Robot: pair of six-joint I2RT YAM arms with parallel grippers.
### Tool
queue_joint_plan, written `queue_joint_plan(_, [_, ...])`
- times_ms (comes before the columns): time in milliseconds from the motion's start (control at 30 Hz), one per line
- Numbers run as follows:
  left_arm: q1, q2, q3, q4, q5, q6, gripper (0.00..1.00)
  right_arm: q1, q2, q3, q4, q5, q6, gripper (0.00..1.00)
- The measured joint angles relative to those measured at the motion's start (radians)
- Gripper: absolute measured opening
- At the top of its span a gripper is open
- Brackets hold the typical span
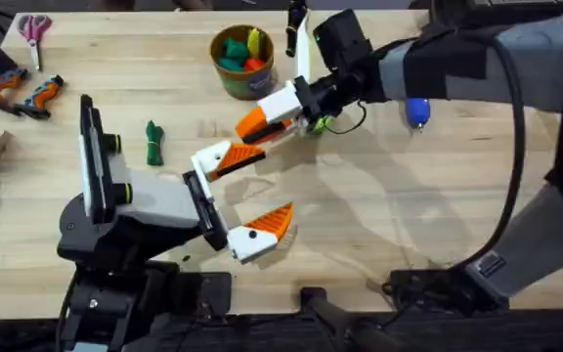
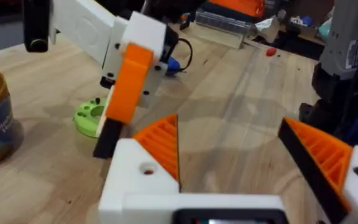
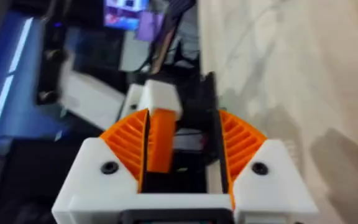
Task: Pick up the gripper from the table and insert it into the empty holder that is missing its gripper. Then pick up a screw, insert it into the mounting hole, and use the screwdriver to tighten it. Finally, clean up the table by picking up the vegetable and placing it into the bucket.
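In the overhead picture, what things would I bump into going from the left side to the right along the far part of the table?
Pink-handled scissors → green vegetable → bucket of toy pieces → right claw → blue screwdriver.

Overhead looks down/fwd over table [image 1: 399, 225]; wrist cams sit close, both sharing the orange gripper [image 2: 126, 87].

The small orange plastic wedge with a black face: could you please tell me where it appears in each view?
Overhead: the small orange plastic wedge is mid-table, near the tan-rimmed bucket, part of the right gripper.
Left wrist: the wedge hangs black end down, before the lime green round disc.
Right wrist: the wedge is one of the jaws.
Shared landmark: the disc, beside the wedge overhead too.
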Motion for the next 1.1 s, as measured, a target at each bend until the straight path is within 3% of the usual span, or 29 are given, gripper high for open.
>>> queue_joint_plan(167, [0.000, 0.000, 0.000, 0.000, 0.000, 0.000, 0.986, -0.032, 0.000, 0.001, -0.025, 0.137, -0.033, 0.549])
queue_joint_plan(300, [0.000, 0.000, 0.000, 0.000, 0.000, 0.000, 0.985, -0.057, 0.000, 0.021, -0.167, 0.282, -0.087, 0.553])
queue_joint_plan(400, [0.000, 0.000, 0.000, 0.000, 0.000, 0.000, 0.985, -0.071, -0.003, 0.060, -0.280, 0.403, -0.137, 0.667])
queue_joint_plan(500, [0.000, 0.000, 0.000, 0.000, 0.000, 0.000, 0.985, -0.087, -0.030, 0.126, -0.398, 0.525, -0.202, 0.766])
queue_joint_plan(700, [0.000, 0.000, 0.000, 0.000, 0.000, 0.000, 0.985, -0.106, -0.096, 0.296, -0.629, 0.745, -0.350, 0.782])
queue_joint_plan(733, [0.000, 0.000, 0.000, 0.000, 0.000, 0.000, 0.985, -0.106, -0.105, 0.352, -0.714, 0.849, -0.409, 0.787])
queue_joint_plan(833, [0.000, 0.000, 0.000, 0.000, 0.000, 0.000, 0.985, -0.106, -0.105, 0.371, -0.753, 0.954, -0.442, 0.786])
queue_joint_plan(867, [0.000, 0.000, 0.000, 0.000, 0.000, 0.000, 0.985, -0.106, -0.105, 0.371, -0.776, 1.038, -0.461, 0.788])
queue_joint_plan(1100, [0.000, 0.000, 0.000, 0.000, 0.000, 0.000, 0.985, -0.102, -0.105, 0.371, -0.791, 1.151, -0.477, 0.794])
